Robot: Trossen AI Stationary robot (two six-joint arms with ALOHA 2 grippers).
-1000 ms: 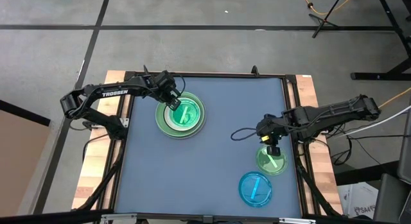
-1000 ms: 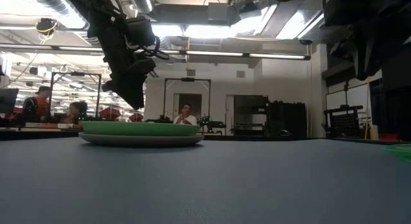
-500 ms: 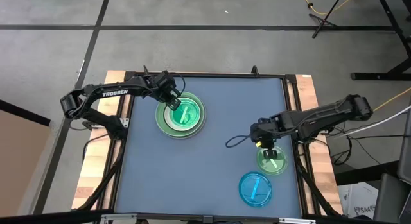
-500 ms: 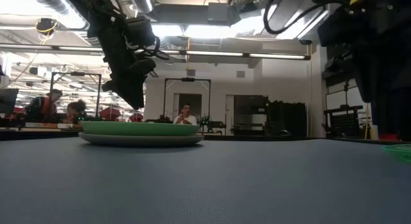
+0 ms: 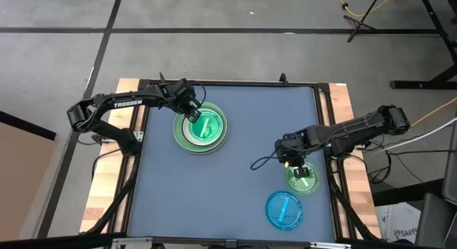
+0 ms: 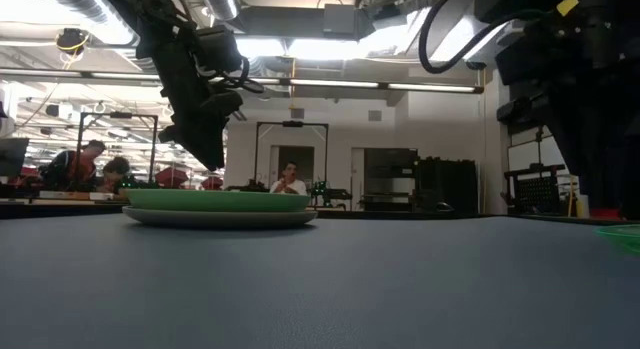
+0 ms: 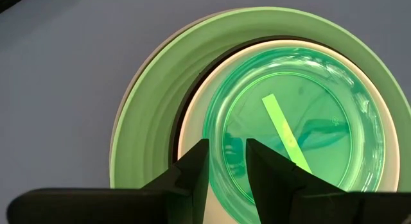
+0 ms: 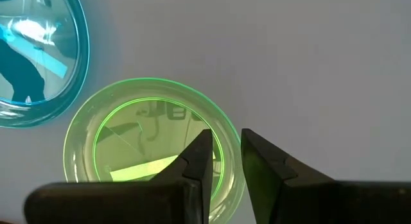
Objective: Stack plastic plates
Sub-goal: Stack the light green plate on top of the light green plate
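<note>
A stack of plastic plates (image 5: 202, 128) stands at the table's far left. A large grey plate (image 6: 220, 218) lies at the bottom, under a light green one (image 7: 148, 108), with a translucent green plate (image 7: 302, 121) on top. My left gripper (image 7: 226, 163) hangs open above the stack, clear of it in the low view (image 6: 208, 157). A small translucent green plate (image 5: 303, 178) lies flat at the near right. My right gripper (image 8: 225, 153) is open and points down over that plate's rim (image 8: 236, 176), one finger to each side. A translucent blue plate (image 5: 284, 210) lies nearer the front edge.
The middle and near left of the blue-grey tabletop (image 5: 214, 199) hold nothing. A black cable (image 5: 263, 162) loops beside the right wrist. Wooden side boards (image 5: 107, 199) flank the table. People sit in the room beyond the table (image 6: 290, 179).
My right gripper has sunk toward the small green plate, rolling about its own axis. The gap between its fingers looks the same. The left arm and all plates have kept still.
</note>
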